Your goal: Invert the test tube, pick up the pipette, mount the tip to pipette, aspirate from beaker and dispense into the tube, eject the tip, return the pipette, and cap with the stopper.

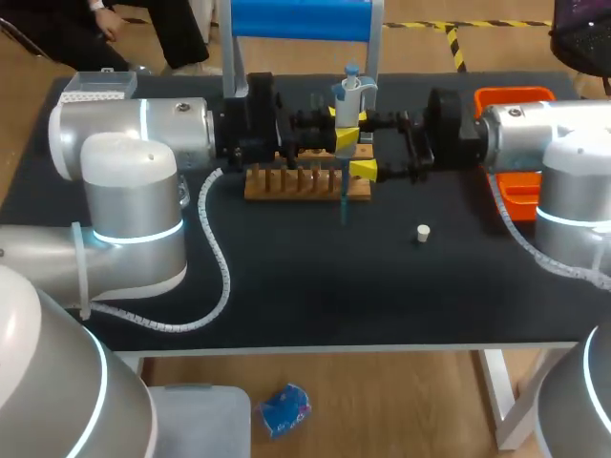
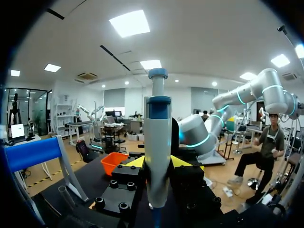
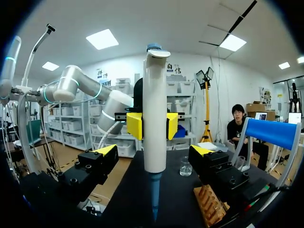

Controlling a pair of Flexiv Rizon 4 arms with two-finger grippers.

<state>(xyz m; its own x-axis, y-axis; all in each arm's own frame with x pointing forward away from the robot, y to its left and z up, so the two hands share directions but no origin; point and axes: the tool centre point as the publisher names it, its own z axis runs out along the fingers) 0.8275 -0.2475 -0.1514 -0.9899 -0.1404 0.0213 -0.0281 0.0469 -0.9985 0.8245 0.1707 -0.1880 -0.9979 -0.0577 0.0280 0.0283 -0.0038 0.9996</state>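
Note:
An upright white pipette with a blue tip mounted hangs above the wooden rack. My left gripper is shut on its body. In the left wrist view the pipette stands between the yellow tips of that gripper. My right gripper faces it from the other side, open, one finger on each side of the pipette without touching it. Beyond the blue tip a glass beaker stands on the table. A white stopper lies alone to the right of the rack.
An orange tray sits at the right edge under my right arm. A blue-topped stand rises at the back. The rack lies well below my right gripper's finger.

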